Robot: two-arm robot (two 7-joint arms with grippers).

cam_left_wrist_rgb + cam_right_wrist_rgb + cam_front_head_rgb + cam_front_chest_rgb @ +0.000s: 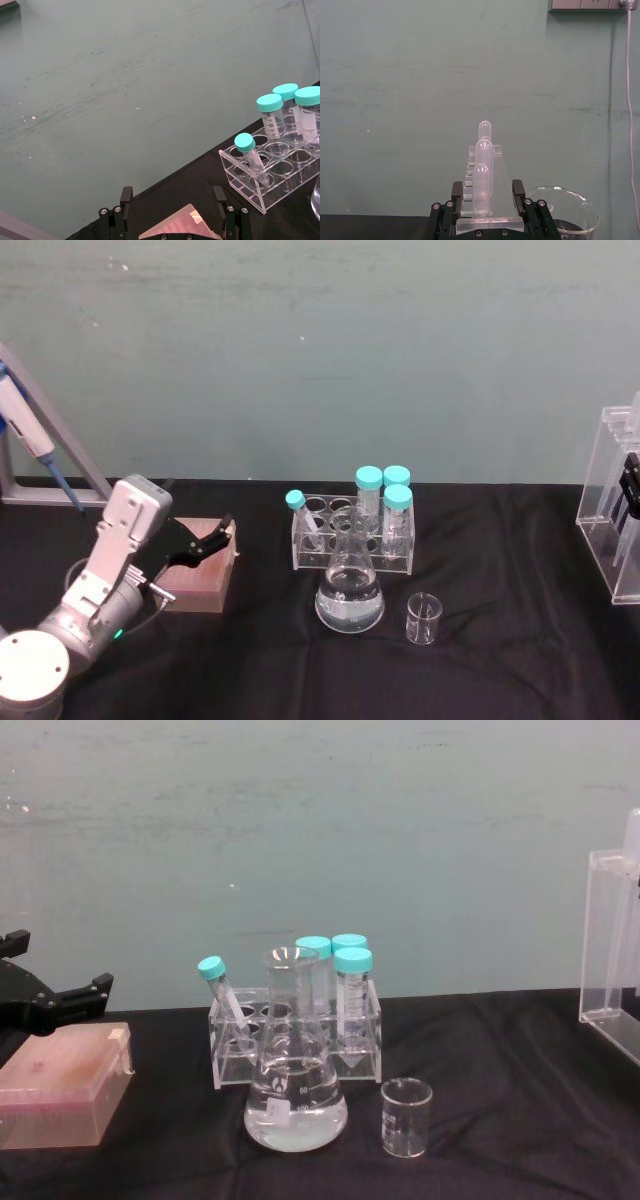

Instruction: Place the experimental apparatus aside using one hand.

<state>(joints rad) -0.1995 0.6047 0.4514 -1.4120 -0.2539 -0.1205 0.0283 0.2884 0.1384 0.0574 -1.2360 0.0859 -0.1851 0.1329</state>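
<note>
The clear acrylic pipette stand (610, 510) stands at the table's far right edge, with plastic pipettes (481, 187) upright in it. My right gripper (488, 192) is shut on the stand, one black finger against each side of it. The conical flask (350, 585) with clear liquid sits mid-table, and the small glass beaker (423, 618) stands just to its right. From the chest view the flask (295, 1090) and beaker (406, 1117) stand apart. My left gripper (222, 537) hangs open over a pink box (200, 575) at the left.
A clear rack (352, 535) holding several teal-capped tubes stands right behind the flask. A blue-and-white pipettor (25, 430) leans on a grey stand at the far left. A clear glass vessel (565, 215) sits beside the pipette stand. A green wall closes the back.
</note>
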